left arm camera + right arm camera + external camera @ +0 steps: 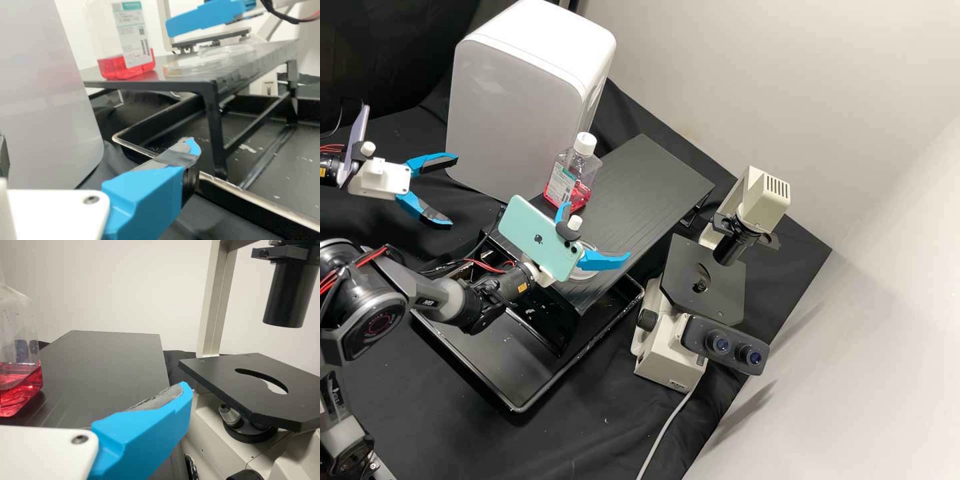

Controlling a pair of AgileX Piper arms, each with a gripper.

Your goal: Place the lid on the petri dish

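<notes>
Petri dish (590, 249) on rack (653, 180) near flask (572, 175) of red liquid; I see right gripper (593, 235) spread wide above it, left gripper (450, 190) wide too.

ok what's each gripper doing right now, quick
left blue-fingered gripper: open, holding nothing
right blue-fingered gripper: at the clear round petri dish, open, holding nothing
</notes>
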